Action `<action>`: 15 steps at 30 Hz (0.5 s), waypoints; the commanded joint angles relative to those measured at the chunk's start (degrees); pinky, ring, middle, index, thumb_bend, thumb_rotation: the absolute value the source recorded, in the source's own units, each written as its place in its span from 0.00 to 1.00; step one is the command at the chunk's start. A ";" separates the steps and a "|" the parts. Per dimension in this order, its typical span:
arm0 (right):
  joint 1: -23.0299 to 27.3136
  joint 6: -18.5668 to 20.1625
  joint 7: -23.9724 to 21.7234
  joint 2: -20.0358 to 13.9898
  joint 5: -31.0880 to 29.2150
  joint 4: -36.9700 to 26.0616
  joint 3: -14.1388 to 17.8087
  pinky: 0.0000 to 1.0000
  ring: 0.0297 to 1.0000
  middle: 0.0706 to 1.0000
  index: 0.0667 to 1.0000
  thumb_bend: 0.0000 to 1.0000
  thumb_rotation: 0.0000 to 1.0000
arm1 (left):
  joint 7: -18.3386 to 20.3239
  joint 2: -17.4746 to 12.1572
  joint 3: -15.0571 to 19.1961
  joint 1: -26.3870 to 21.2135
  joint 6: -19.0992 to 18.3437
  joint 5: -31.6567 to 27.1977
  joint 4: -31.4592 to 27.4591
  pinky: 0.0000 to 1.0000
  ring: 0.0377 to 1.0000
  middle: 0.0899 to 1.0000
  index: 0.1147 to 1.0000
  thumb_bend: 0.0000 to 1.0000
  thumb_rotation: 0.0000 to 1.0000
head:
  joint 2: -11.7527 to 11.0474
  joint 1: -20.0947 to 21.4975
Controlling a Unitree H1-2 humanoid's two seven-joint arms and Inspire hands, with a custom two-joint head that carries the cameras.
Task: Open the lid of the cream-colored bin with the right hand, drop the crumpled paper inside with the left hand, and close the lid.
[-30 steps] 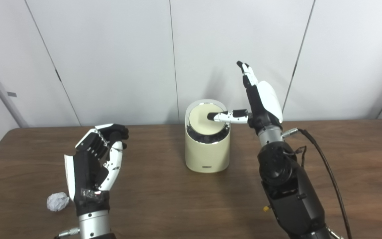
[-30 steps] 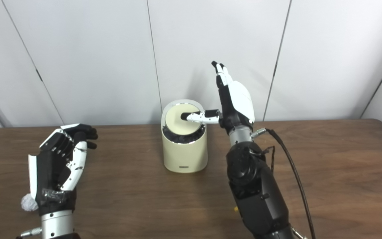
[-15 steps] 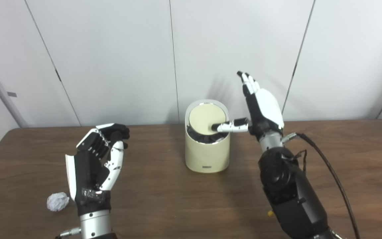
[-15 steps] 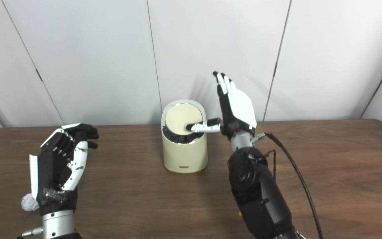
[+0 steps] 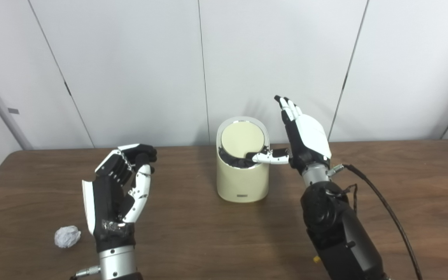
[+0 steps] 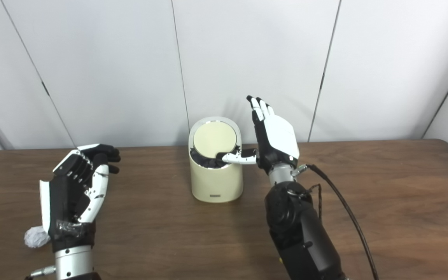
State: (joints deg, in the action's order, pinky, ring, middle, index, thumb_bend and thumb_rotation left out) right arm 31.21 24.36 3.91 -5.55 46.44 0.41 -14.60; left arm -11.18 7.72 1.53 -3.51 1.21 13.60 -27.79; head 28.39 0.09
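Observation:
The cream-colored bin (image 5: pixel 242 181) stands at the table's middle, near the back. Its round lid (image 5: pixel 242 139) is tilted up and faces me, with a dark gap showing under its front edge. My right hand (image 5: pixel 305 138) is beside the bin on its right, open, with the fingers straight up. Its thumb reaches sideways over the front rim into that dark gap and holds nothing. The crumpled paper (image 5: pixel 67 236) lies on the table at the front left. My left hand (image 5: pixel 117 194) hovers just right of the paper, fingers half curled, empty.
The brown wooden table (image 5: pixel 208 241) runs the full width of the view, with white wall panels right behind it. A black cable (image 5: pixel 387 202) trails from my right wrist across the table's right side.
My right hand has come down and its thumb has slid from the middle of the lid to the bin's front rim. The left hand has drifted slightly right.

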 commanded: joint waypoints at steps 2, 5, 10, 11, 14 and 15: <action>2.61 -0.03 0.04 0.56 0.61 -1.13 -0.26 0.93 0.97 0.98 0.96 0.96 0.34 | -0.38 0.71 -0.42 -2.14 1.40 0.86 -1.79 0.48 0.56 0.54 0.49 0.23 0.33 | 0.00 0.02; 2.99 -0.26 0.14 0.50 0.49 -0.55 -0.14 0.94 0.97 0.98 0.96 0.95 0.37 | -0.43 0.69 -0.33 -2.28 1.70 0.67 -1.50 0.48 0.56 0.54 0.49 0.23 0.33 | -0.15 0.02; 3.55 -0.61 -0.45 0.34 -0.54 -0.87 0.42 0.94 0.98 0.99 0.96 0.93 0.39 | -0.45 0.46 -0.28 -2.49 2.04 0.56 -1.02 0.48 0.56 0.54 0.49 0.23 0.33 | -0.40 0.26; 3.68 -0.69 -0.53 0.29 -0.74 -0.86 0.52 0.95 0.98 0.99 0.97 0.93 0.39 | -0.48 0.43 -0.28 -2.52 2.10 0.62 -0.91 0.48 0.56 0.54 0.49 0.23 0.33 | -0.49 0.30; 4.10 -0.60 -0.76 0.20 -1.04 -1.18 0.79 0.94 0.98 0.99 0.96 0.93 0.39 | -0.53 0.44 -0.27 -2.58 2.17 0.56 -0.72 0.48 0.56 0.55 0.49 0.23 0.33 | -0.60 0.39; 4.23 -0.52 -0.85 0.24 -1.19 -1.33 0.93 0.94 0.98 0.99 0.96 0.93 0.39 | -0.57 0.46 -0.29 -2.63 2.24 0.65 -0.63 0.48 0.56 0.54 0.49 0.23 0.33 | -0.69 0.47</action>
State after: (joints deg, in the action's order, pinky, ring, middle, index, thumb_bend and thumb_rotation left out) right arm 32.35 24.50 2.50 -5.37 45.44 0.83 -14.30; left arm -11.44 7.96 1.54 -4.59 1.23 13.60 -27.77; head 27.69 0.53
